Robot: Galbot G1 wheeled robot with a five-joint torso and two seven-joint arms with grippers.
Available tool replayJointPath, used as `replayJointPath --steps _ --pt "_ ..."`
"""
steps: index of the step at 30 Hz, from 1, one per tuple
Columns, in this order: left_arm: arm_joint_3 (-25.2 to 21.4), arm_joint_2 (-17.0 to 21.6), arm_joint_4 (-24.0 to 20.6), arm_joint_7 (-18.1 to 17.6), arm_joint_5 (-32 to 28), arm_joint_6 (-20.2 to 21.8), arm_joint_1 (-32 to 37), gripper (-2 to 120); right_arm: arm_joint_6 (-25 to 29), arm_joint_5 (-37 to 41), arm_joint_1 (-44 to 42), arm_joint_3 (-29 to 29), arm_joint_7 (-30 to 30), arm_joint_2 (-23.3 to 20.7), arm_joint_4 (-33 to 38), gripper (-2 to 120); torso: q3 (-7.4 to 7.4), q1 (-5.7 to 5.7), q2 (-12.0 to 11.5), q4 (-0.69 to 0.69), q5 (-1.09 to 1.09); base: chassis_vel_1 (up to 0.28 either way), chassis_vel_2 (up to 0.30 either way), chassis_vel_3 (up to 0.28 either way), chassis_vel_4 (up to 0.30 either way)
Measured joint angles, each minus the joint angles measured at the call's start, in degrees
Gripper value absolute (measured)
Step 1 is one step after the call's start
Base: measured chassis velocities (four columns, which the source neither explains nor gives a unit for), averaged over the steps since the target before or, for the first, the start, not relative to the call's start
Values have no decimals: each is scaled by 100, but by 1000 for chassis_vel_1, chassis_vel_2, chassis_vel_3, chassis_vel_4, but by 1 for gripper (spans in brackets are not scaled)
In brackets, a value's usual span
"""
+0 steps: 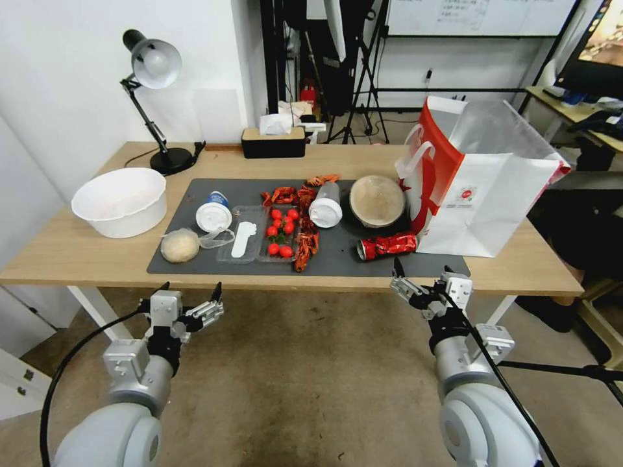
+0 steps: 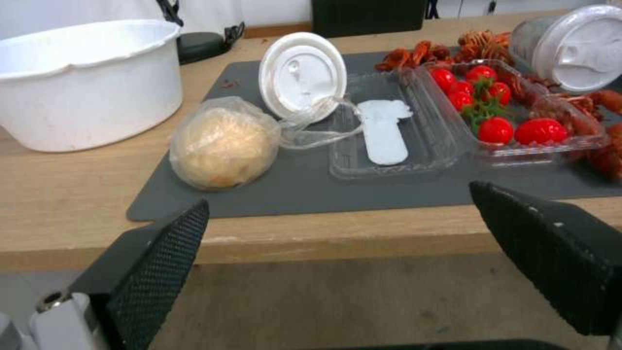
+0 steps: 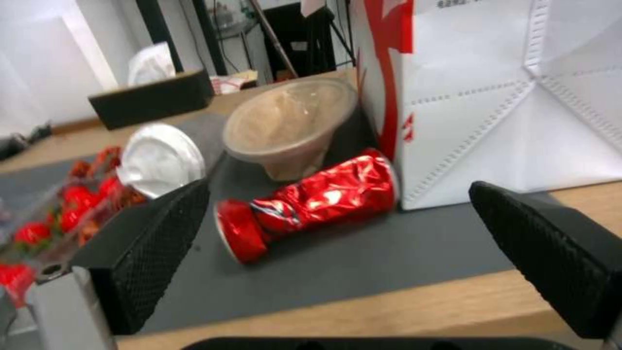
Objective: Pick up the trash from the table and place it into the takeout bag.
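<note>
My left end effector (image 1: 190, 293) and right end effector (image 1: 420, 270) both hover spread wide and empty at the near edge of the light wood tabletop (image 1: 78, 250). On the dark grey mat (image 1: 337, 256), the crushed red drink can (image 1: 387, 246) lies on its side just beside the upright white-and-red paper takeout bag (image 1: 477, 188). The round brown-lidded bowl (image 1: 377, 200) leans behind the can. The clear bag holding a beige lump (image 1: 181, 246) rests at the mat's left corner, near the blue-white cup (image 1: 213, 212).
</note>
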Motion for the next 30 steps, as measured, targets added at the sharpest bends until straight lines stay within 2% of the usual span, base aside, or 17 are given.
replayJointPath --steps 5,6,9,14,17,18,21,30 --pt "-6 0 4 0 -2 -8 13 100 64 154 69 -126 158 -31 -32 100 -1 0 0 1 0 0 0 0 0" --pt "-118 7 -19 50 -106 231 -56 100 115 243 132 -208 270 -36 -78 100 -1 0 0 2 0 0 0 0 0" --pt "-210 29 -58 97 -202 401 -102 100 201 449 294 -372 535 -71 -190 100 -1 0 0 1 0 0 0 0 0" --pt "-224 47 -62 102 -210 404 -100 100 264 1147 685 -658 1030 -76 -453 100 -1 0 0 1 0 0 0 0 0" --pt "-227 48 -43 102 -209 354 -72 100 271 1970 1088 -958 1683 41 -733 100 0 0 0 1 0 0 0 0 0" --pt "-227 48 -43 102 -209 354 -72 100 271 1970 1088 -958 1683 41 -733 100 0 0 0 1 0 0 0 0 0" --pt "-232 43 -19 95 -206 281 -33 100 261 2551 1504 -1152 2223 266 -1024 100 0 0 0 1 0 0 0 0 0" --pt "-250 56 -17 73 -205 166 16 100 169 3010 1986 -1212 2718 458 -1432 99 0 0 0 1 0 0 0 0 0"
